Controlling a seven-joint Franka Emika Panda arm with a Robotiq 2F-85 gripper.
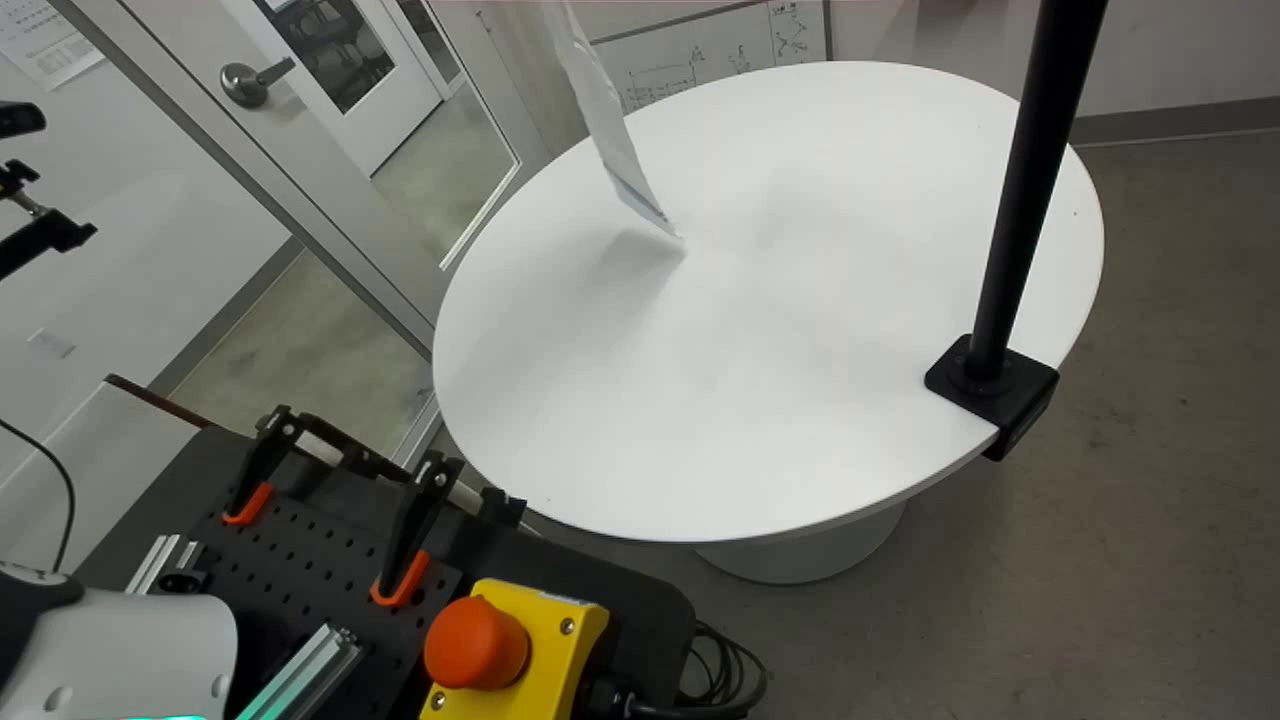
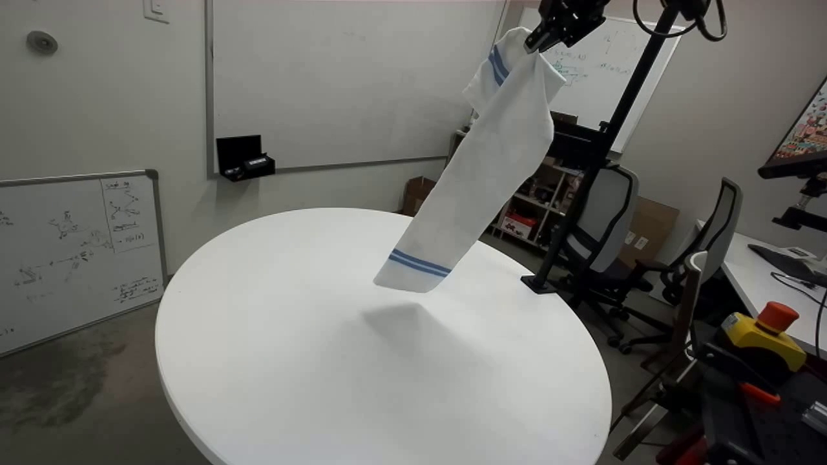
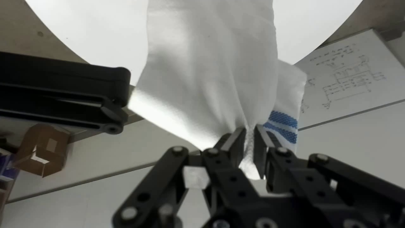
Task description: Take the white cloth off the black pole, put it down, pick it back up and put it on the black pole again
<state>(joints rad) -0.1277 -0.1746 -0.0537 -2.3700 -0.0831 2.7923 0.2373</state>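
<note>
The near-closed Robotiq gripper point(image 3: 250, 142) pinches the blue-striped towel point(image 2: 478, 168), black pole point(image 2: 621, 108) at its three o'clock in an exterior view.

Black pole point(image 1: 1030, 185) — top beyond frame

Gripper point(image 3: 250, 139): mostly black, built of narrow bar-like links point(image 3: 224, 177) with rounded ends. Silvery round screw heads point(image 3: 213, 151) sat at the joints; darker holes point(image 3: 143, 197) dotted the bars. Fingers point(image 3: 260, 148) were slim and blunt, with lighter grey edges near the tips. Arm casing point(image 1: 150, 645), in an exterior view: pale grey-white, smooth, its corner rounded, a couple of small round marks point(image 1: 220, 686) on the face. A dark section point(image 1: 25, 605) adjoined it. Turquoise streak point(image 1: 170, 717) showed low on the casing.
</note>
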